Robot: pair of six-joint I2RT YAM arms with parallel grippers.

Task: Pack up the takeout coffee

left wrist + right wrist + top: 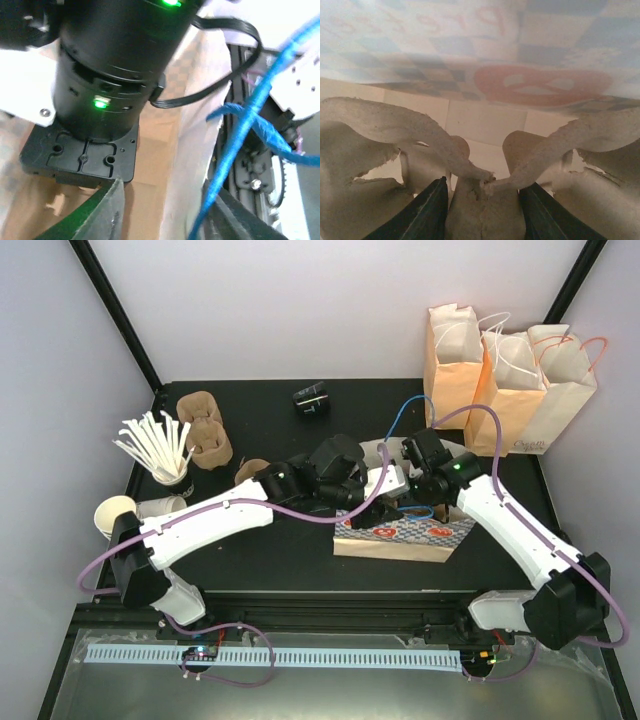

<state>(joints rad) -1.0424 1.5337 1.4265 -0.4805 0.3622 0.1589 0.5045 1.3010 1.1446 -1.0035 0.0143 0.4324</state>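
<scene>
Right pincer (485,184) clamps the pulp carrier (380,125) inside the checkered bag (400,538), seen only wrist-side; left pincer (167,202) gapes

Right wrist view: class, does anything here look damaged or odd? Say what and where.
Yes. The pulp carrier held between the fingers has ragged, torn rims on both sides, with a small hole in the left flap. The checked bag behind looks intact.

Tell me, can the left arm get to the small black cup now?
Probably yes. The black cup sits alone on bare table beyond the left gripper, with nothing between them; the gripper only needs to leave the checkered bag first.
</scene>
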